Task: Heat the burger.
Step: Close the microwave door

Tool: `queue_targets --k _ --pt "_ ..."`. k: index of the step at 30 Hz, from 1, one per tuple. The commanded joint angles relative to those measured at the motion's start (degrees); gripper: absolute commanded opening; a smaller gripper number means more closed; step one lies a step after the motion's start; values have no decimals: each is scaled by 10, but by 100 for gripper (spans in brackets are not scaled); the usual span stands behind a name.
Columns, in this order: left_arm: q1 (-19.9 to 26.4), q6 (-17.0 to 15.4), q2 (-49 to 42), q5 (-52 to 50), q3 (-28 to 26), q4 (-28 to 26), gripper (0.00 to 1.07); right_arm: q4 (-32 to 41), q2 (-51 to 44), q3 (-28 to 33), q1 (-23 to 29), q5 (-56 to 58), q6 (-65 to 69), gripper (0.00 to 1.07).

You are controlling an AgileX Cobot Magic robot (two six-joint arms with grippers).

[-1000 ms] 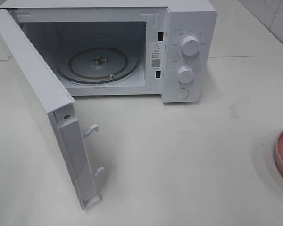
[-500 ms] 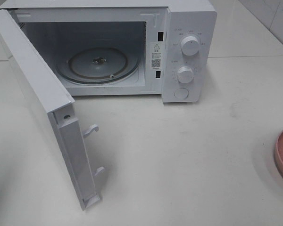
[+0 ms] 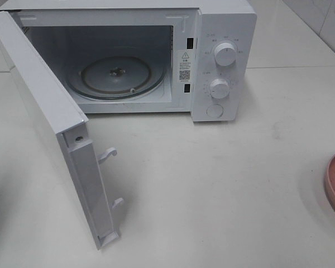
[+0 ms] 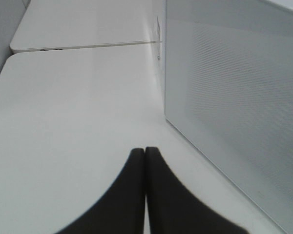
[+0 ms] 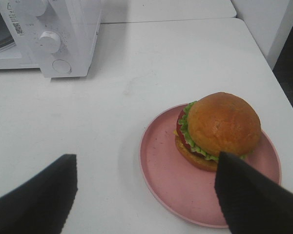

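**Microwave open on white worktop, burger on its plate off to the right**

A plain, matte white worktop [image 3: 223, 184] carries everything. A seam runs across it behind the microwave's front, where a second white slab butts against it towards the rear. At the far right corner, pale wall panels rise behind the surface.

The white microwave [image 3: 223, 61] sits at the rear edge, its door [image 3: 50, 123] swung wide towards the left and its glass turntable [image 3: 116, 78] bare. Two round knobs and a button line its right-hand panel.

The burger [image 5: 219, 129] rests on a pink plate [image 5: 161, 175] near the worktop's right edge, well apart from the microwave; the high view catches only the plate's rim at its right border. The bun is glossy and domed, with lettuce and tomato showing beneath.

The right gripper [image 5: 144, 195] hangs above the plate with its dark fingers [image 5: 244, 195] spread wide, touching nothing. The left gripper [image 4: 145, 151] has its fingers pressed together, empty, over bare worktop just beside the outer face of the open door.
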Motion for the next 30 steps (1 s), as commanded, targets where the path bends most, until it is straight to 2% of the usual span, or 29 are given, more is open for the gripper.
queue_targets --k 1,3,8,9,10,11,12,15,17,20,22,25,27,28,30 --pt "-1 11 8 -73 19 -13 0 1 -15 2 -6 -1 -9 75" --pt "-1 11 33 -160 47 -11 0 1 -15 2 -6 -1 -9 75" --pt "-7 1 66 -239 69 6 0 1 -15 2 -6 -1 -9 75" --pt "-19 -22 83 -278 81 22 0 1 -15 2 -6 -1 -9 75" --pt "-19 -22 83 -278 81 22 0 1 -15 2 -6 -1 -9 75" --pt "-28 -41 89 -293 84 32 0 1 -15 2 -6 -1 -9 75" --pt "-42 -85 105 -318 91 58 0 1 -15 2 -6 -1 -9 75" --pt "-47 -101 113 -324 92 74 0 1 -15 2 -6 -1 -9 75" --pt "-59 -145 147 -351 92 146 0 1 -15 2 -6 -1 -9 75" --pt "-59 -154 154 -355 92 160 0 1 -15 2 -6 -1 -9 75" --pt "-59 -196 184 -362 92 200 0 1 -15 2 -6 -1 -9 75" --pt "-59 -203 191 -366 92 212 0 1 -15 2 -6 -1 -9 75" --pt "-59 -247 217 -394 87 258 0 1 -15 2 -6 -1 -9 75" --pt "-59 -247 217 -394 87 258 0 1 -15 2 -6 -1 -9 75" --pt "-60 -277 238 -412 82 290 0 1 -15 2 -6 -1 -9 75"
